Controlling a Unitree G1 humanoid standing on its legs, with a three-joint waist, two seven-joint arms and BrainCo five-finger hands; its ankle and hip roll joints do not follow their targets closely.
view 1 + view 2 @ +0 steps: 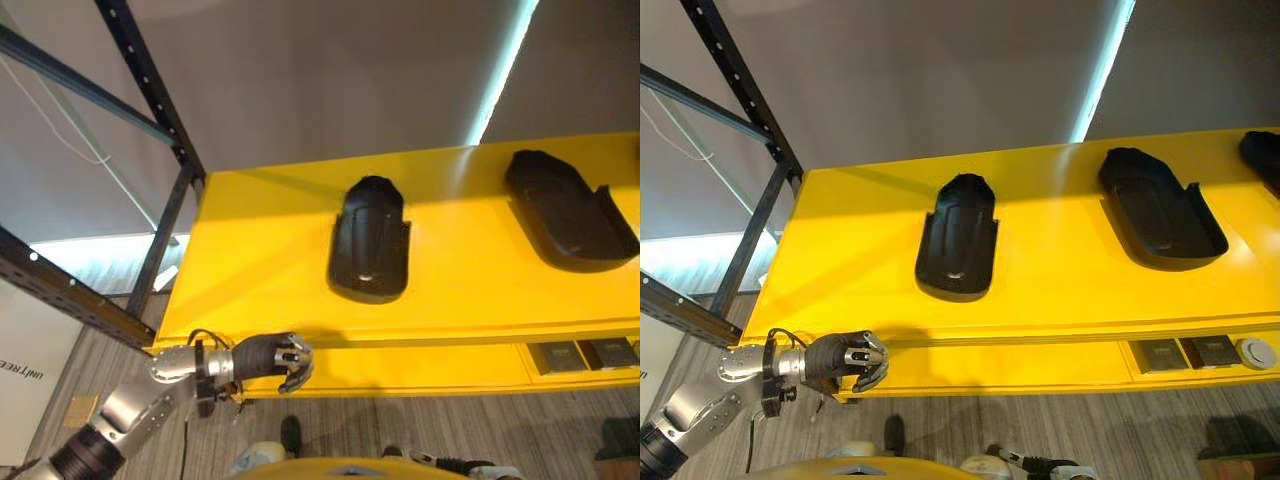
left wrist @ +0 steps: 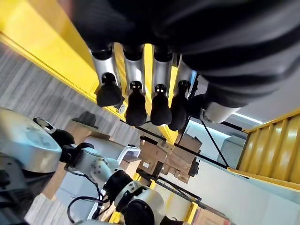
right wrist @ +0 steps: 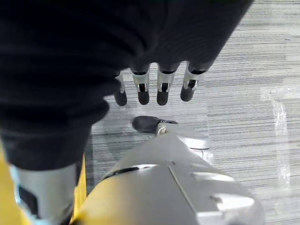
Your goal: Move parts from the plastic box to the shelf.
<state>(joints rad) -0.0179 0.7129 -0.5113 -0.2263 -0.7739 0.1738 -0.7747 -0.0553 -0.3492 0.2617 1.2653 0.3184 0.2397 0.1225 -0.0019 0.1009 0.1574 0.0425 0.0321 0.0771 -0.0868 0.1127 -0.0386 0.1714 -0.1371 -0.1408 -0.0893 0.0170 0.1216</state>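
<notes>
A yellow shelf [image 1: 260, 250] carries two black moulded plastic parts lying apart: one [image 1: 370, 240] near the middle and one [image 1: 568, 210] further right. A third black part [image 1: 1265, 155] peeks in at the right edge. My left hand [image 1: 288, 362] hangs just below the shelf's front edge at its left end, with curled fingers [image 2: 136, 101] and nothing in them. My right hand [image 3: 150, 86] points down over the grey floor, fingers loose and empty. The plastic box is partly in sight behind my right arm.
A black metal rack upright [image 1: 150, 90] rises beside the shelf's left end. On the lower yellow level sit small dark boxes [image 1: 585, 353] and a round white item [image 1: 1255, 352]. A white box [image 1: 30, 360] stands at the far left. Cardboard boxes [image 2: 164, 159] are stacked beyond.
</notes>
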